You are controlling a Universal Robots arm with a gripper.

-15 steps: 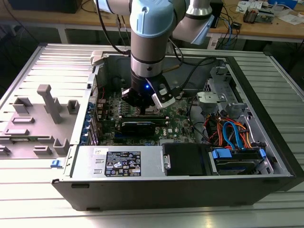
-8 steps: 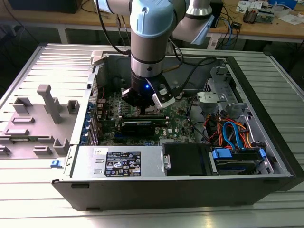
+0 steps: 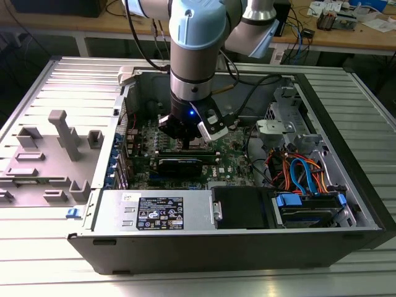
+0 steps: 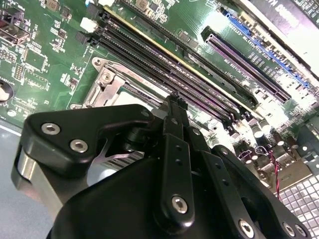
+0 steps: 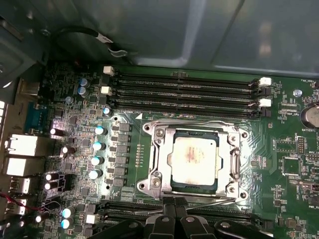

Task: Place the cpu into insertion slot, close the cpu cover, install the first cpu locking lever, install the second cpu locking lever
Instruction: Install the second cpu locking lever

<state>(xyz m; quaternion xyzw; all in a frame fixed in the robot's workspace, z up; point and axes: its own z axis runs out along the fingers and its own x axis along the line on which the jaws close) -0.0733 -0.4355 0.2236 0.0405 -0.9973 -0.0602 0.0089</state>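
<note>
So the cpu (image 5: 193, 155) is sitting in the insertion slot (image 5: 172, 185), with the cpu cover (image 5: 159, 149) down flat around it, its window framing the chip. A thin lever (image 5: 214, 201) runs along the near edge of the socket, right by the tool (image 5: 175, 205), whose fingertips look pressed together with nothing between them, though it's hard to be sure from this angle. In the exterior view the arm (image 3: 193, 55) reaches straight down into the open PC case (image 3: 247, 244) on the worktop (image 3: 346, 272).
</note>
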